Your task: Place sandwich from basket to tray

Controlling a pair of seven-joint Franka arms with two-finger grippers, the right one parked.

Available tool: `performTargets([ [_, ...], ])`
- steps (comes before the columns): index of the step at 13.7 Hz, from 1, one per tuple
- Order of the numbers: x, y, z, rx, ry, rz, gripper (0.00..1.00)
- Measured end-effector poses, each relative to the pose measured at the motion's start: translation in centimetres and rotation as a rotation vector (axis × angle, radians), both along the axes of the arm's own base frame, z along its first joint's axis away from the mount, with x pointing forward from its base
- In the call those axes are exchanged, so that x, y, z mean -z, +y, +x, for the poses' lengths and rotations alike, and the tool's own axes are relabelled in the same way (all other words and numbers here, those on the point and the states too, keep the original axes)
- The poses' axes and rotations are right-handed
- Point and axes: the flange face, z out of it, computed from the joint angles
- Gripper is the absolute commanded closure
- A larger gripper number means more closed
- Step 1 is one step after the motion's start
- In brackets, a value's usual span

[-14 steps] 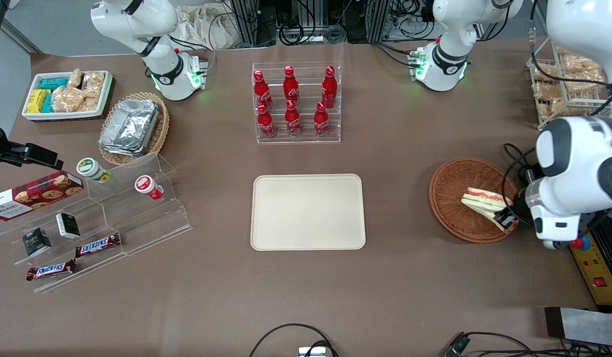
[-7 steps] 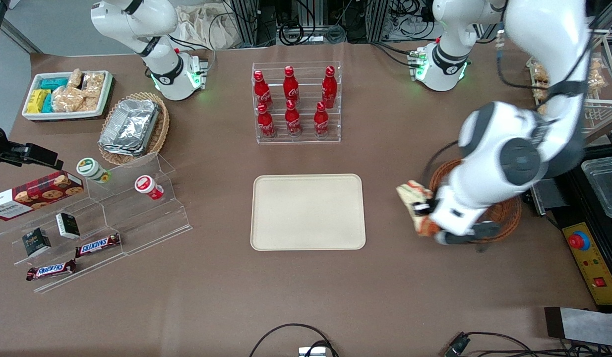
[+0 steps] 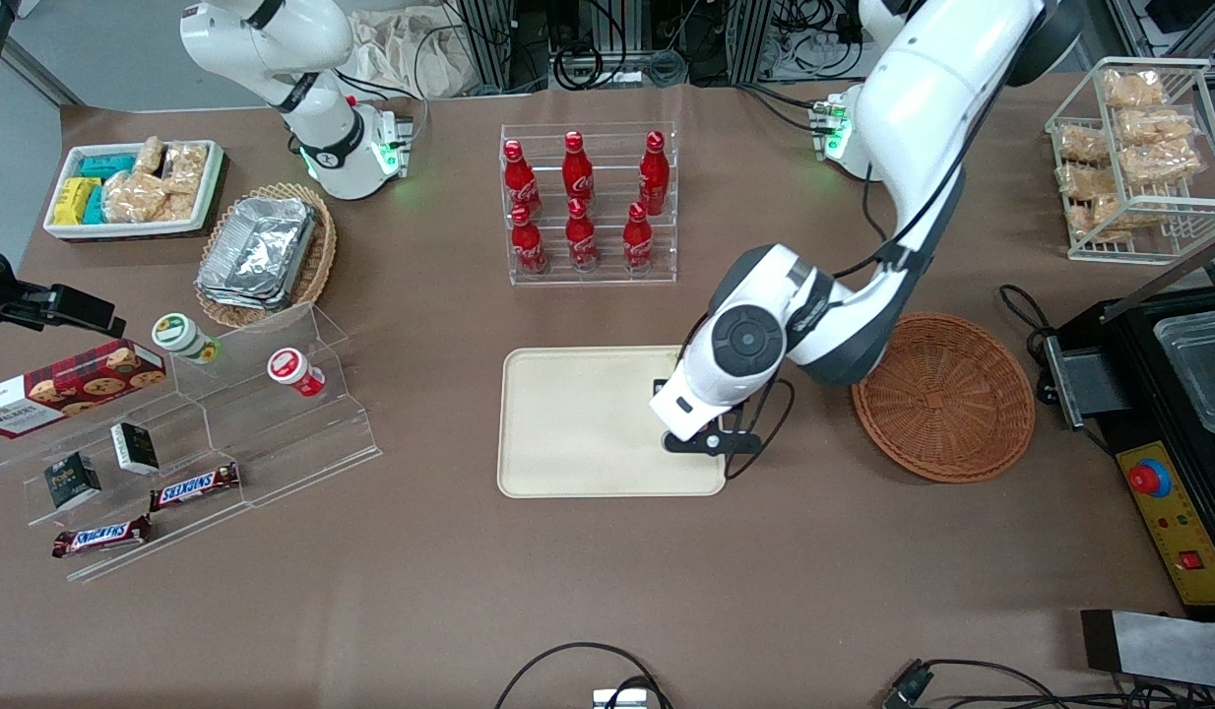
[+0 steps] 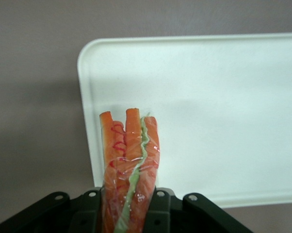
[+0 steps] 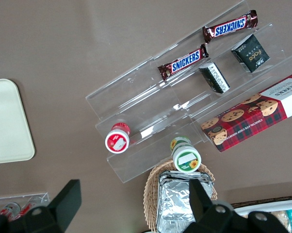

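Above the tray (image 4: 223, 97), the end effector (image 4: 129, 204) is clamped on the sandwich (image 4: 130, 165), which sticks out from its fingers

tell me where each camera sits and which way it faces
Front view: high above the table, looking down; the working arm's gripper hangs over the cream rectangular tray.
Left wrist view: looks down past the fingers, shut on the triangular sandwich; shares the tray.
Right wrist view: looks down at a clear acrylic stand.
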Motion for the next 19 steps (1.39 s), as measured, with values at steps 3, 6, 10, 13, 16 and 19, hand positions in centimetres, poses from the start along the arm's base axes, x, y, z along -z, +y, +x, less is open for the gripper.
performTargets([
  [3,5.0,0.0,0.0,0.021,0.006,0.041,0.66],
  [6,6.5,-0.6,0.0,0.026,-0.018,0.039,0.00],
  [10,5.0,-1.3,0.8,0.023,-0.066,0.008,0.00],
  [13,0.1,-1.6,2.4,0.010,-0.143,-0.027,0.00],
  [16,-8.3,0.0,2.6,-0.002,-0.191,0.004,0.00],
  [19,-16.7,5.0,2.2,-0.051,-0.196,0.078,0.00],
])
